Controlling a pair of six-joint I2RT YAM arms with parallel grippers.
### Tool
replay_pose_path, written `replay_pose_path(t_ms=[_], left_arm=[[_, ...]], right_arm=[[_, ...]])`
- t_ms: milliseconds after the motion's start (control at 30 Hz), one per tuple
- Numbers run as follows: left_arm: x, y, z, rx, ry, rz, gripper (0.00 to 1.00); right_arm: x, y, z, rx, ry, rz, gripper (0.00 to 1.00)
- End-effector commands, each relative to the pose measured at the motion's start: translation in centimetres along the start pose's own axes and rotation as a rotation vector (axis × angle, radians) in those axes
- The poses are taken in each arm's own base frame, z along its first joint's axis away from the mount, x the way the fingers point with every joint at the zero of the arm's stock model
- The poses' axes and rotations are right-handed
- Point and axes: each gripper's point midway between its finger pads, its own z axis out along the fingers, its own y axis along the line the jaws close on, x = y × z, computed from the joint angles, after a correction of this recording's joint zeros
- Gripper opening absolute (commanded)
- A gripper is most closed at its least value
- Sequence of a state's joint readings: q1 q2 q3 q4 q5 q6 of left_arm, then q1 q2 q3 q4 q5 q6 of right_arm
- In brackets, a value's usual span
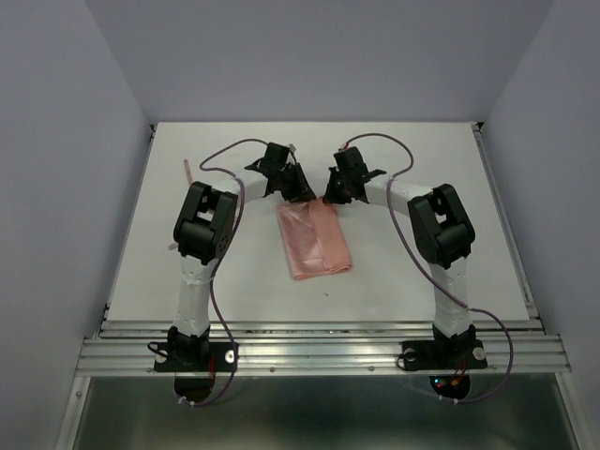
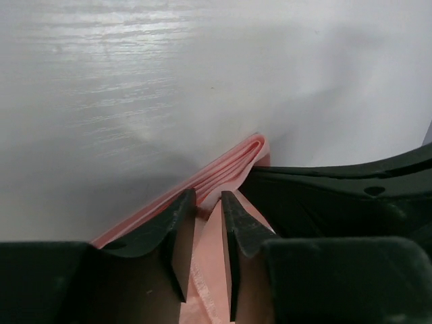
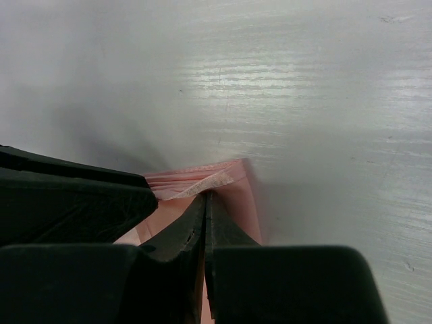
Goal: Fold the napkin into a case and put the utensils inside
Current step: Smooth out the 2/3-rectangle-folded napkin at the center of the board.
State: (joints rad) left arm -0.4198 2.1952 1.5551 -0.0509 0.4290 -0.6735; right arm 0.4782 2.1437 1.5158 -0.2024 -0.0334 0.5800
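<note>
napkin [image 1: 315, 240]: thin matt pink cloth, wrinkly; table [image 1: 422, 272]: smooth white, faintly glossy.

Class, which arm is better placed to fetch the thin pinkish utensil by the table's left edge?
Left, probably: the thin pinkish utensil lies on its side, though the left pincer is nearly shut; the right pincer grips the salmon-pink cloth napkin.

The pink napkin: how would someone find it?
Start at the big white table seen from above. In its middle lies the napkin, its far end under the left gripper and right gripper. It is the only soft, flat, salmon-pink rectangle; everything near it is hard, black or white.
</note>
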Motion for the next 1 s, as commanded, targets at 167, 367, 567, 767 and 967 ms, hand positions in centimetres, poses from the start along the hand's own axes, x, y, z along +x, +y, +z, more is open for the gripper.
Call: replay_pose_path(t_ms=[167, 367, 567, 767, 967], left_arm=[[-0.2, 0.3, 0.4, -0.034, -0.005, 0.001, 0.03], [0.3, 0.8, 0.7, -0.038, 0.008, 0.007, 0.00], [0.5, 0.6, 0.7, -0.019, 0.020, 0.035, 0.00], [0.9, 0.9, 0.8, -0.016, 0.031, 0.048, 0.00], [0.8, 0.6, 0.7, -0.005, 0.031, 0.053, 0.00]], right_arm=[[-0.2, 0.4, -0.7, -0.003, -0.004, -0.001, 0.04], [-1.6, 1.2, -2.3, -0.019, -0.045, -0.008, 0.06], [-4.2, 1.7, -4.4, 0.000, -0.137, 0.002, 0.09], [-3.8, 1.5, -3.9, 0.003, -0.123, -0.003, 0.09], [-0.7, -0.3, -1.6, 0.038, -0.038, 0.005, 0.09]])
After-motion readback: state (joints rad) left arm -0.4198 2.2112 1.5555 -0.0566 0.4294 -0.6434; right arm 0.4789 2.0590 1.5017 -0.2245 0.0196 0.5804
